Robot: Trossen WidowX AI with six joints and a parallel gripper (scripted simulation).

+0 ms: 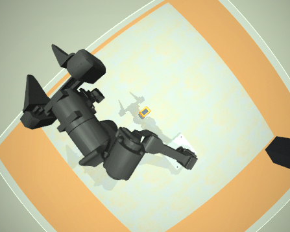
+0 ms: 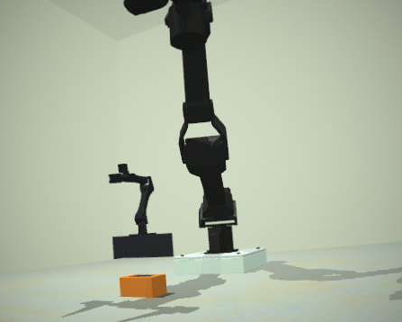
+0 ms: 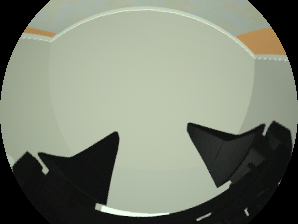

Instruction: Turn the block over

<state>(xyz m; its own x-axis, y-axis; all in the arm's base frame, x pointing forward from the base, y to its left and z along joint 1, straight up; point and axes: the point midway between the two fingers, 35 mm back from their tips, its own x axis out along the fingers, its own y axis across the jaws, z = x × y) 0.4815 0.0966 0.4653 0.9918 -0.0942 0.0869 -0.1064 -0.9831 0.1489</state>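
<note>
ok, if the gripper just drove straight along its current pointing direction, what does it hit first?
Nothing nearby. The black parallel-jaw gripper, open and empty, points away from the small orange block; the wrist view shows only the pale green wall and the table's edge ahead, distance unclear.

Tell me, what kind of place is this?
Probably a bare robot test room: a black arm on a white base plate, one small orange block on a pale table with an orange border, and plain walls.

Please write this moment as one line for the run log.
claw: open, empty, raised high | orange block: on table, dark marked side up, untouched | flip: not yet done
</note>
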